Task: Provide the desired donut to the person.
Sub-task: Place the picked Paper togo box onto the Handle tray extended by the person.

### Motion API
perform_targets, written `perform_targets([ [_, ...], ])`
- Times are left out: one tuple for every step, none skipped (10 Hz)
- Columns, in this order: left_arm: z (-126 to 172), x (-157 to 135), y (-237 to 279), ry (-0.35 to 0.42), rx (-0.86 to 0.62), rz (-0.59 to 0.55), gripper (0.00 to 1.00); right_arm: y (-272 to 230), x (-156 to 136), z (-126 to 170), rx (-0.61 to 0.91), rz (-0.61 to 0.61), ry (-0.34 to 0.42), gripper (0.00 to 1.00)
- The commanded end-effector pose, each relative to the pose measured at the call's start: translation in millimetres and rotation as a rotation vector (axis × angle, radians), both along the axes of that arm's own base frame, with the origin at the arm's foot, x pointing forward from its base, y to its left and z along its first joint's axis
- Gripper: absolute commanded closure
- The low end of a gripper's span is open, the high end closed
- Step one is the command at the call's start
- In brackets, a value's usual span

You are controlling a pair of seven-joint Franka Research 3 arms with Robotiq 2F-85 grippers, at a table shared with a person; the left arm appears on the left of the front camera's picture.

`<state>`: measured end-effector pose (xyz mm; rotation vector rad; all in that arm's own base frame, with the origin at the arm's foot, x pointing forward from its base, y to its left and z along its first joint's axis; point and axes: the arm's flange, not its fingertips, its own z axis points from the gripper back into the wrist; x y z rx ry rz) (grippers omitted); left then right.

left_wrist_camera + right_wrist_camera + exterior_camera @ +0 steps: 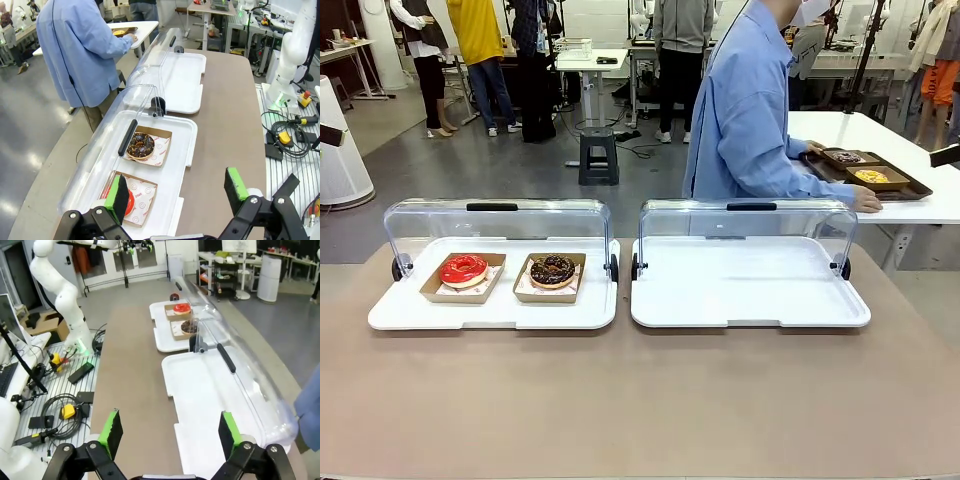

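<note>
— Green pads first: what are the left gripper (177,192) and right gripper (170,432) doing?

— Both have their jaws spread wide, nothing between them. Each hangs above the near side of the table (640,400).

— Where do the donuts lie from the jaws?

— Ahead of the left jaws and slightly toward one pad. The red donut (127,201) sits in its cardboard tray just past the left pad, half hidden behind it; the chocolate donut (140,144) lies farther along the same line, in the same white display tray (187,135) under the raised clear lid (115,125). From the right jaws both donuts (181,308) are far ahead, beyond the bare display tray (200,390).

— So which arm is nearer?

— The left, clearly. I'd judge it the one to reach.

— Any long axis to mind?

— Donuts are round; the cardboard trays run lengthwise front to back, so a grip across the short sides looks sensible.

— And the person (750,110)?

— Turned toward a side table, both hands (866,200) on a dark tray there. Which donut is wanted, I cannot tell.
</note>
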<state>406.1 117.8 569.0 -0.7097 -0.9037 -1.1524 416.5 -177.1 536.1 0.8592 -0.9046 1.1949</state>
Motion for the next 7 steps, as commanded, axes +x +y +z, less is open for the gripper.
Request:
perform_targets([
  [1.0, -0.7, -0.1, -0.003, -0.001, -0.001, 0.00, 1.8, -4.2, 6.7, -0.013, 0.016, -0.032, 0.00],
  [1.0, -0.7, -0.1, -0.003, -0.001, -0.001, 0.00, 5.1, -6.5, 9.7, -0.014, 0.018, -0.043, 0.00],
  [1.0, -0.7, -0.1, -0.003, -0.001, -0.001, 0.00, 0.7, -0.8, 3.2, -0.005, 0.000, -0.007, 0.00],
  [1.0, -0.7, -0.1, -0.003, -0.001, -0.001, 0.00, 0.7, -0.8, 3.2, -0.005, 0.000, -0.007, 0.00],
  [1.0, -0.7, -0.1, -0.003, -0.001, -0.001, 0.00, 0.7, -0.8, 3.2, -0.005, 0.000, -0.007, 0.00],
  [1.0, -0.7, -0.1, -0.003, -0.001, -0.001, 0.00, 0.7, -0.8, 3.2, -0.005, 0.000, -0.007, 0.00],
  [1.0, -0.7, -0.1, -0.003, -0.001, -0.001, 0.00, 0.7, -0.8, 3.2, -0.005, 0.000, -0.007, 0.00],
])
